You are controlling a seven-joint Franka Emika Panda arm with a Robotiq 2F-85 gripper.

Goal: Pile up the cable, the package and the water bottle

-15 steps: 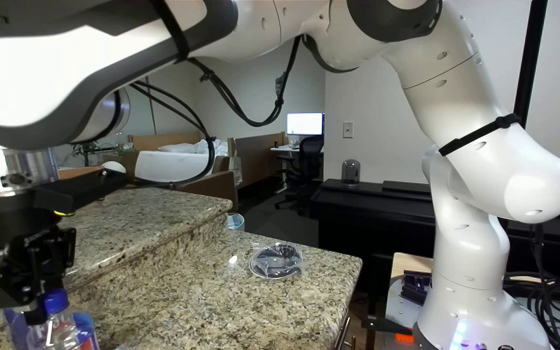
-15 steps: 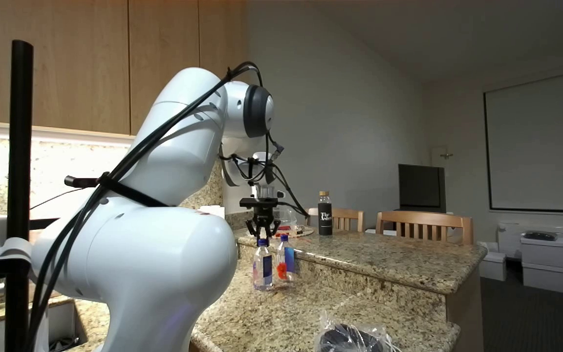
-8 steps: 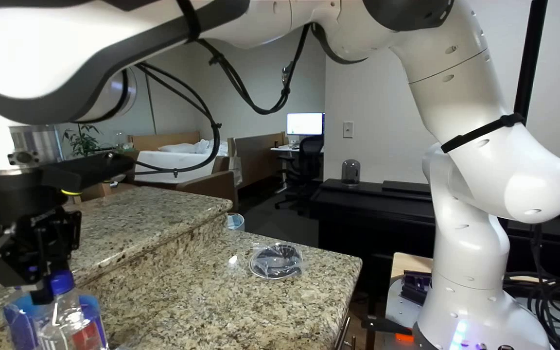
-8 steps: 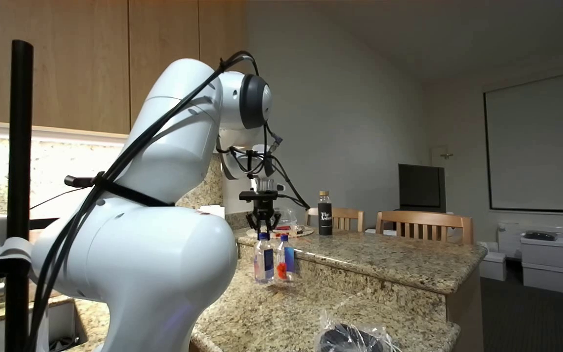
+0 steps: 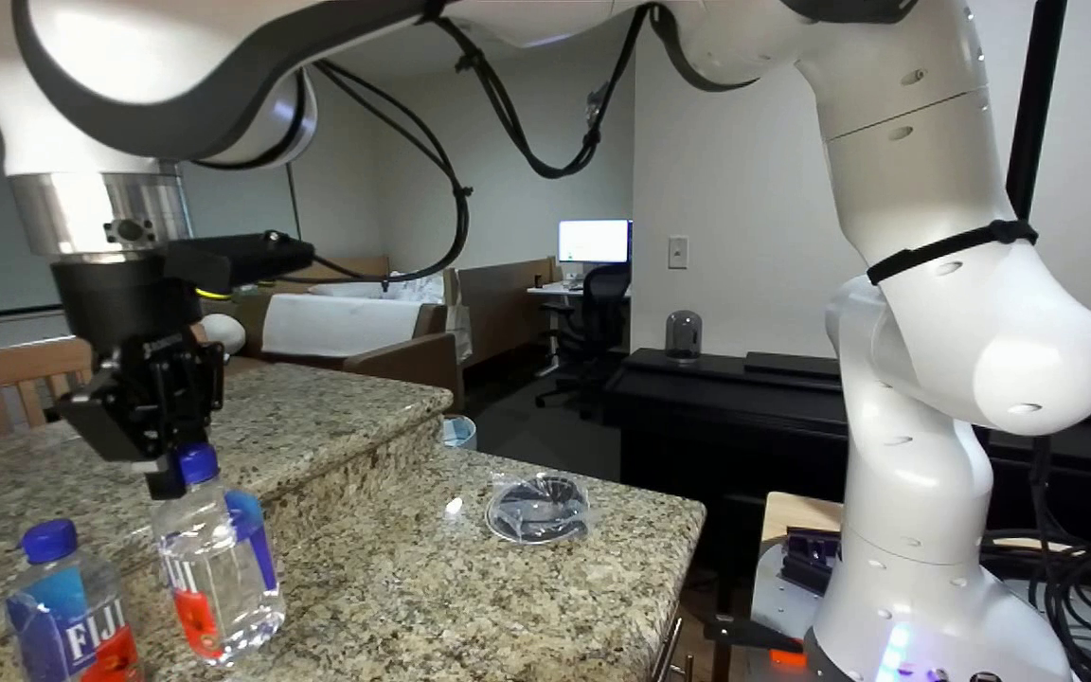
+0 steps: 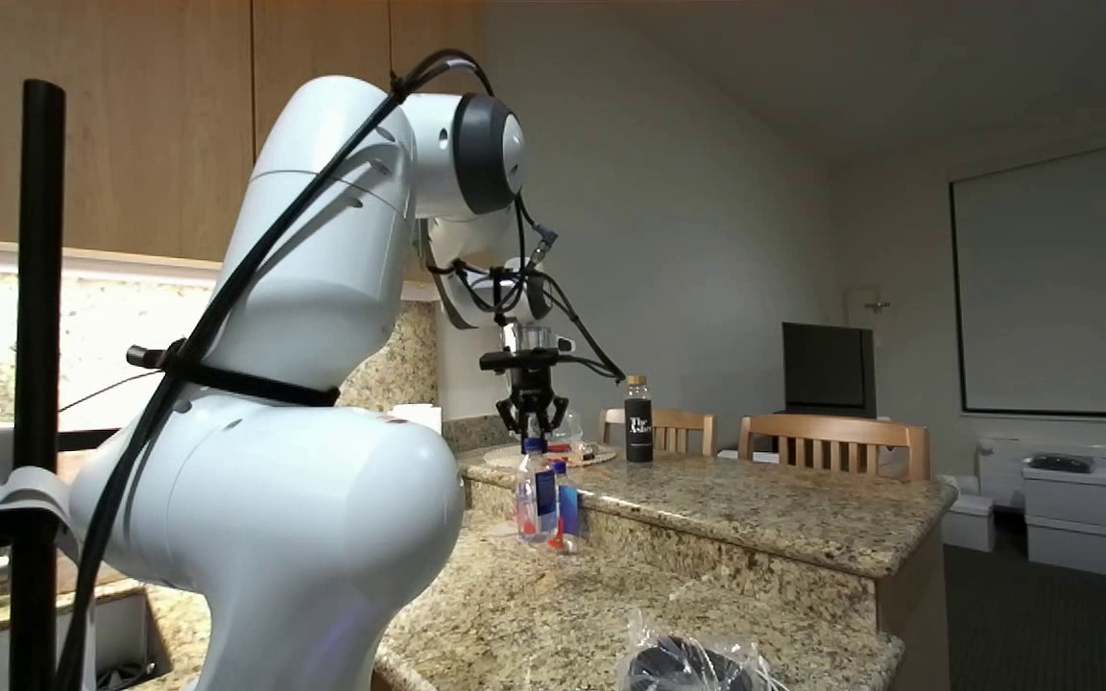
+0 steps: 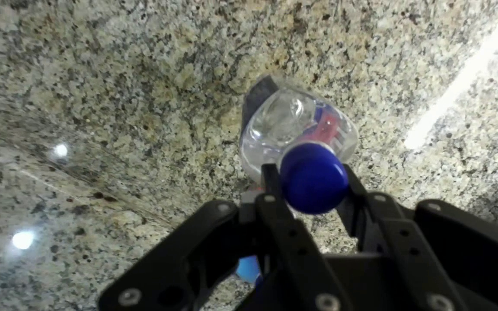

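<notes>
White arm (image 6: 308, 312), black cables (image 5: 553, 172), black jaws.

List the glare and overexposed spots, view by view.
Wrist view: a white streak and round spots on the granite, a glint on the Fiji water bottle; in an exterior view, a near-white monitor; in an exterior view, the backsplash partly bleached below the wooden cabinets.
</notes>
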